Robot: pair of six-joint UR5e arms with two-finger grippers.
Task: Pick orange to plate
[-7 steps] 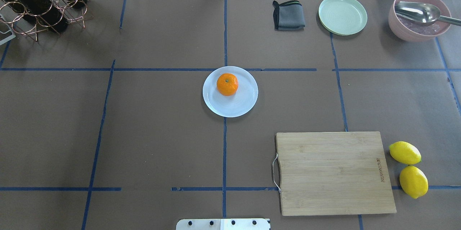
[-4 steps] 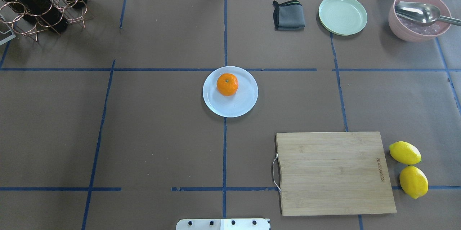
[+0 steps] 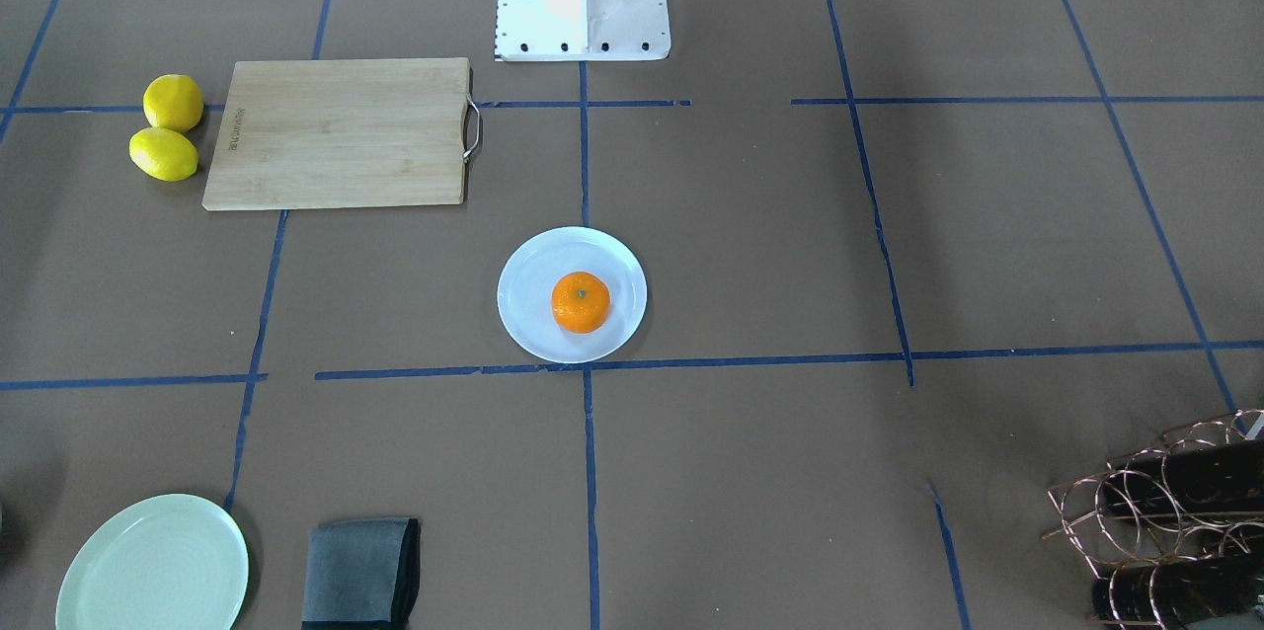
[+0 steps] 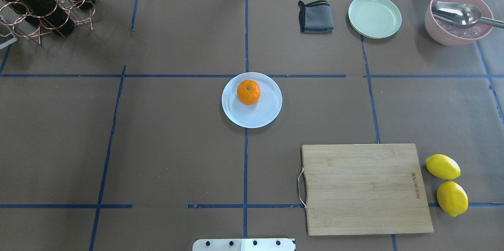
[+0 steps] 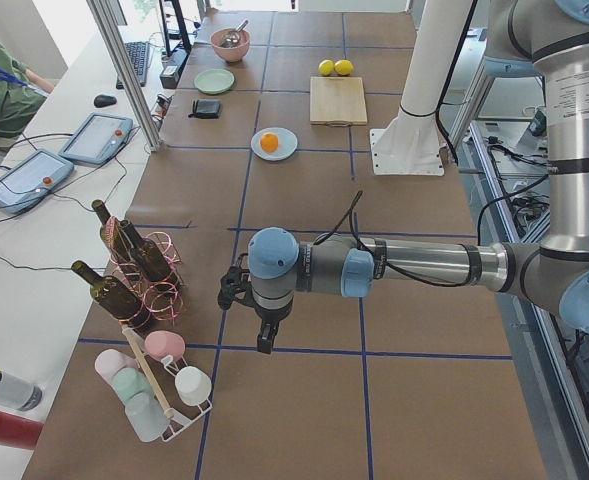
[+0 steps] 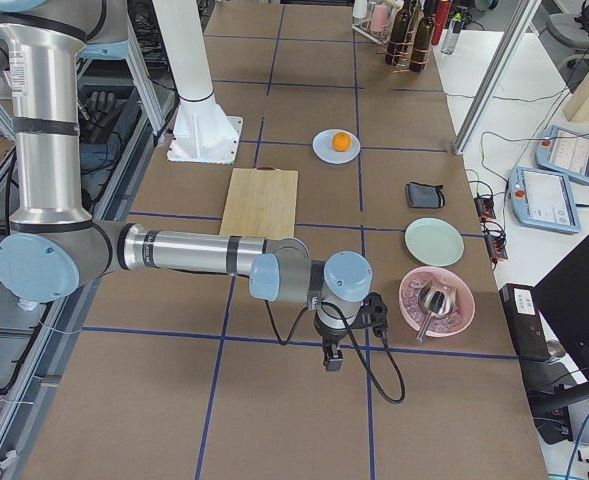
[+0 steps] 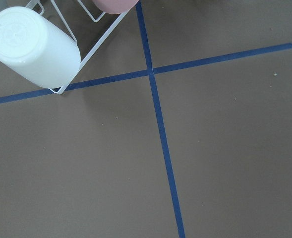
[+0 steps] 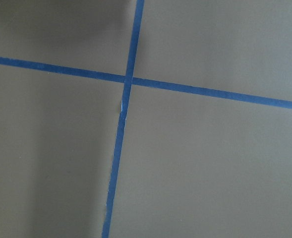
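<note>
The orange (image 4: pixel 248 92) rests on the pale bluish-white plate (image 4: pixel 260 115) at the table's middle, toward the plate's far left part; it also shows in the front view as the orange (image 3: pixel 581 302) on the plate (image 3: pixel 528 314). Neither gripper is near it. My left gripper (image 5: pixel 264 345) hangs over the table's left end beside the racks, seen only in the left side view. My right gripper (image 6: pixel 332 360) hangs over the table's right end near the pink bowl, seen only in the right side view. Both are open. The right wrist view shows only brown table and blue tape; the left one also shows a white cup and a pink cup in the white rack.
A wooden cutting board (image 4: pixel 366 188) lies near right, with two lemons (image 4: pixel 443 166) beside it. A green plate (image 4: pixel 375 16), a folded grey cloth (image 4: pixel 315 17) and a pink bowl with a spoon (image 4: pixel 458 17) stand far right. A wine rack (image 4: pixel 43 3) stands far left; a cup rack (image 5: pixel 154 390) is by the left gripper.
</note>
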